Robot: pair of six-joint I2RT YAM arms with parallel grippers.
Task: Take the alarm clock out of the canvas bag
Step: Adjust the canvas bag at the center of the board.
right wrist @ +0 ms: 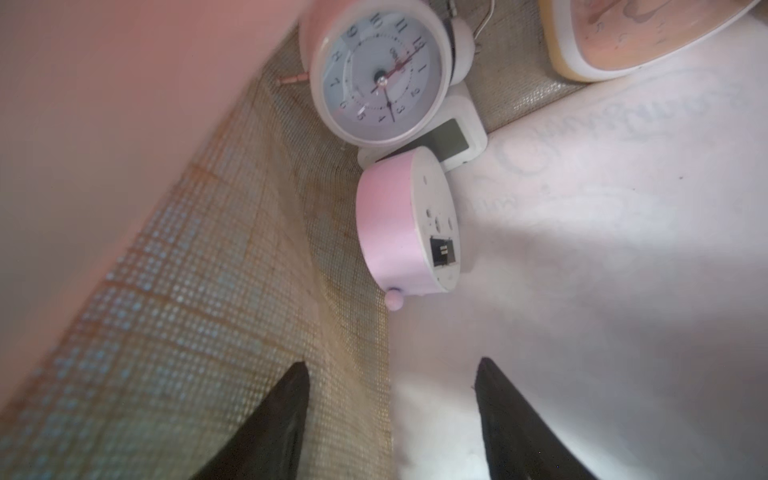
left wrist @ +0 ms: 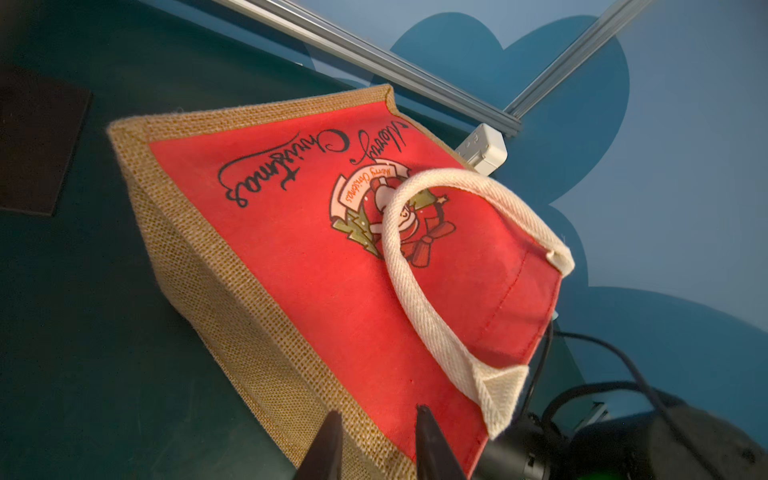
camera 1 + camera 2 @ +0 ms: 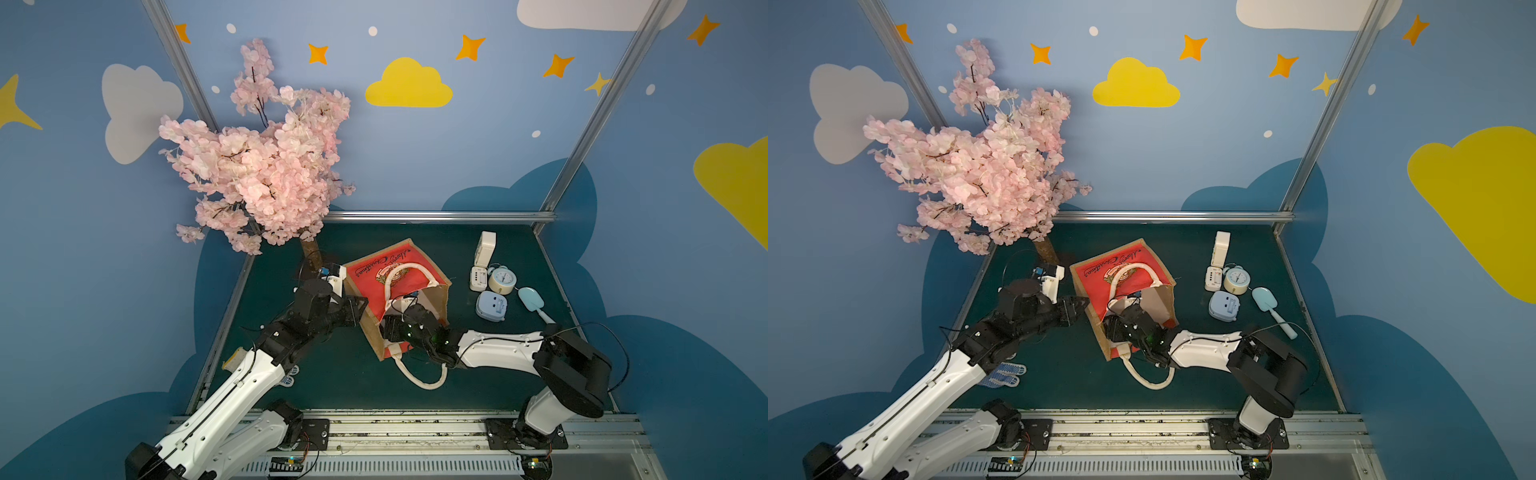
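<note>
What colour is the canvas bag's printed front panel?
Red, with black script lettering, on the canvas bag; best seen in the left wrist view.

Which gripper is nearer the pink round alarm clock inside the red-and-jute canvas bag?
Right. The right gripper is inside the canvas bag, open, facing the pink clock; the left gripper sits outside, at the bag's jute edge.

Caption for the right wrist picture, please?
Open right tool inside the canvas bag, facing a pink clock and a dial clock.
</note>
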